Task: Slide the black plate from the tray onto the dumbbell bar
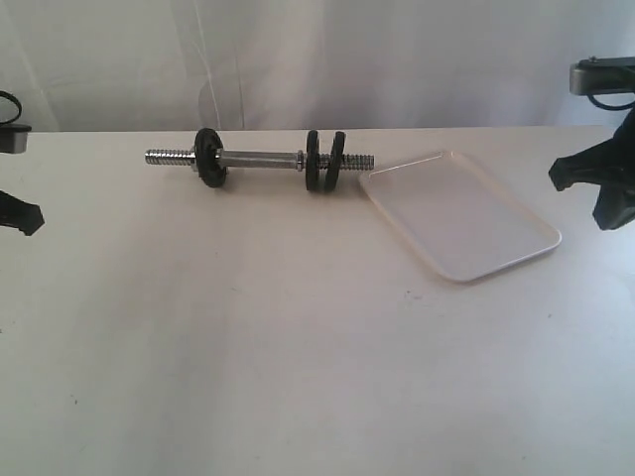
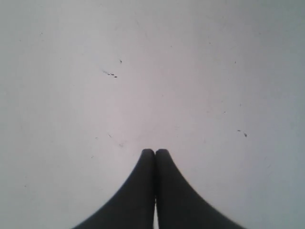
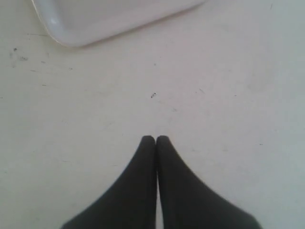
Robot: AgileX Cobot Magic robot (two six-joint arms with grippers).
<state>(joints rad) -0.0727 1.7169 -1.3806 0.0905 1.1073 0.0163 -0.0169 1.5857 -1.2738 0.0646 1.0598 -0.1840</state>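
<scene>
The chrome dumbbell bar (image 1: pixel 260 158) lies across the back of the white table. Three black plates stand on it: one (image 1: pixel 209 158) near its left end and two side by side (image 1: pixel 314 161) (image 1: pixel 333 162) near its right end. To the right of the bar lies the white tray (image 1: pixel 459 213), with no disc on it; one of its corners (image 3: pixel 105 19) shows in the right wrist view. My left gripper (image 2: pixel 155 151) is shut on nothing, over bare table at the far left. My right gripper (image 3: pixel 156 139) is shut on nothing, to the right of the tray.
A white backdrop hangs behind the table. The left arm (image 1: pixel 20 213) sits at the left edge of the exterior view and the right arm (image 1: pixel 600 178) at its right edge. Small dark specks (image 2: pixel 110 74) mark the tabletop.
</scene>
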